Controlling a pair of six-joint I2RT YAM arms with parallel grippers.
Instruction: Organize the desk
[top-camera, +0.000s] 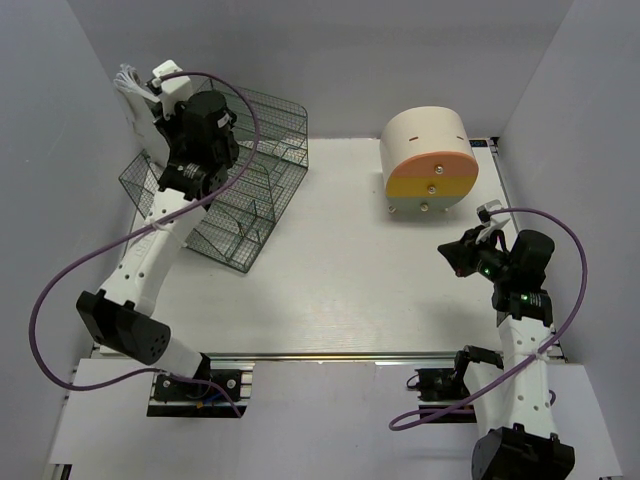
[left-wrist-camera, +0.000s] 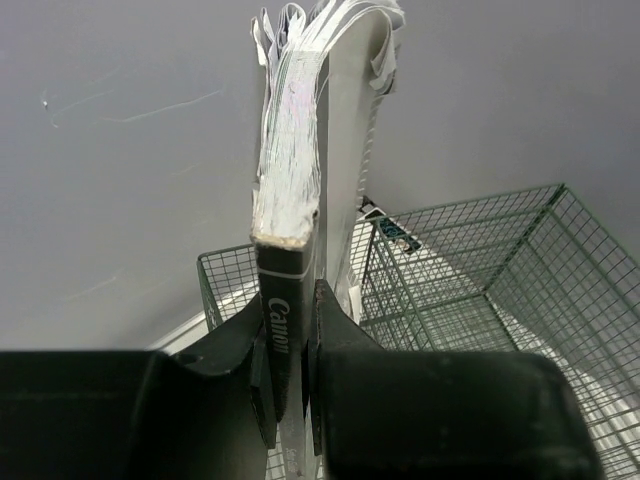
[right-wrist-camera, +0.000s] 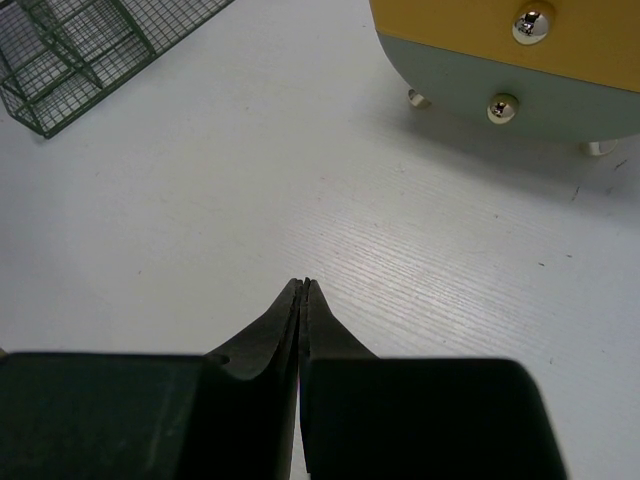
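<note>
Left claw (left-wrist-camera: 290, 335) clamped on a black Canon booklet (left-wrist-camera: 288, 190) with loose white pages, spine toward the claw, raised over the wire-mesh cage (top-camera: 255, 195) at the far left corner of the worktop (top-camera: 330, 300). Right claw (right-wrist-camera: 302, 288) closed, empty, well above the worktop near its right edge. Drawer box (top-camera: 430, 160) at far right corner. White worktop spans under both arms.

White-shelled left arm (top-camera: 150, 262) and right arm (top-camera: 522, 345), black joints, purple looping cables (top-camera: 31, 325); black right tool (right-wrist-camera: 302, 285), perhaps green wrist lights.
</note>
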